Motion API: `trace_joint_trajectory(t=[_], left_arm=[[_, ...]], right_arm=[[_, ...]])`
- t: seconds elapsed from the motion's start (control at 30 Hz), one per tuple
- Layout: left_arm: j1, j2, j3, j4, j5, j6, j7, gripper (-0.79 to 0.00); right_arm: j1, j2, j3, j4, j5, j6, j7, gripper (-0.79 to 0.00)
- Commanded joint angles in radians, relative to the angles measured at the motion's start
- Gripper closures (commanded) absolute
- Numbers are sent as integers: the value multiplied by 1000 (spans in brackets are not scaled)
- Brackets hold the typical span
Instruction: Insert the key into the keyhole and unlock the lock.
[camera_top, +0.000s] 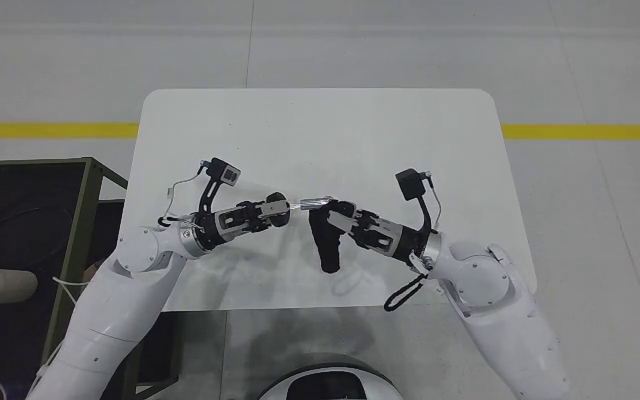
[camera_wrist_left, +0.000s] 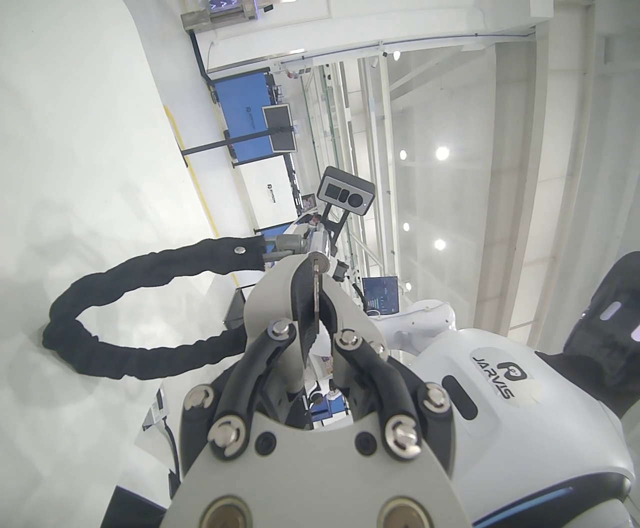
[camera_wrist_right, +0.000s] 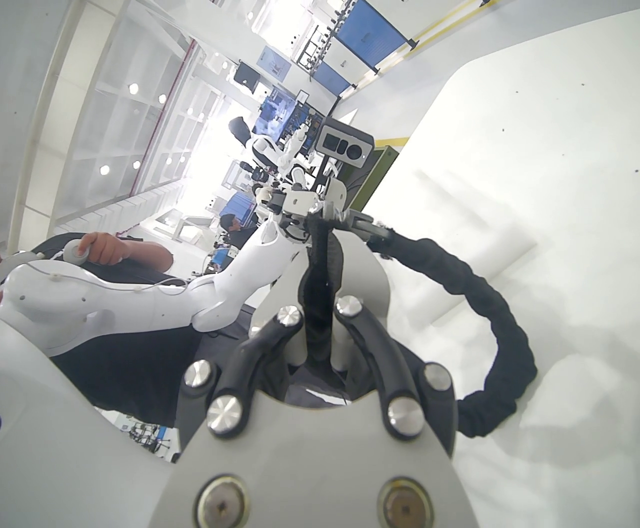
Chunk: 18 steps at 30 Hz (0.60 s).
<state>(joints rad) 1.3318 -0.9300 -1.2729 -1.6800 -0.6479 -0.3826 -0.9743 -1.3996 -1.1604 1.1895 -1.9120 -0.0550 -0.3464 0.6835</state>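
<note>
Above the middle of the white table (camera_top: 400, 130), my left gripper (camera_top: 283, 207) is shut on a small metal key (camera_wrist_left: 317, 295). The key's tip meets the silver lock cylinder (camera_wrist_left: 312, 242) of a chain lock. Its black fabric-covered chain (camera_wrist_left: 125, 300) hangs in a loop over the table. My right gripper (camera_top: 338, 212) is shut on the chain lock, pinching the black sleeve (camera_wrist_right: 320, 280) just behind the silver lock body (camera_wrist_right: 357, 222). From there the chain (camera_wrist_right: 495, 330) curves away and back under the right gripper. In the top view the lock's metal end (camera_top: 312, 203) bridges the two grippers.
A dark cart with a green frame (camera_top: 60, 230) stands left of the table. A yellow floor line (camera_top: 560, 131) runs behind the table. A hand (camera_wrist_right: 102, 247) holding a small controller shows in the right wrist view, away from the lock.
</note>
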Motion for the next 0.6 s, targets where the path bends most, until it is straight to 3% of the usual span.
trace_joint_trajectory(t=[0.0,0.23,0.37,0.57], left_arm=[[0,-1,-1,1,0,-10,8,0],[0,-1,-1,-4,7,-12,9,0],[7,-4,-14,-44,258,-163,97,0],[9,-14,6,-49,449,-267,193,0]], right_arm=[[0,0,2,1,8,2,-2,0],[-1,0,2,2,9,5,-6,0],[-8,0,8,-6,24,24,-23,0],[-12,3,11,-14,18,28,-22,0]])
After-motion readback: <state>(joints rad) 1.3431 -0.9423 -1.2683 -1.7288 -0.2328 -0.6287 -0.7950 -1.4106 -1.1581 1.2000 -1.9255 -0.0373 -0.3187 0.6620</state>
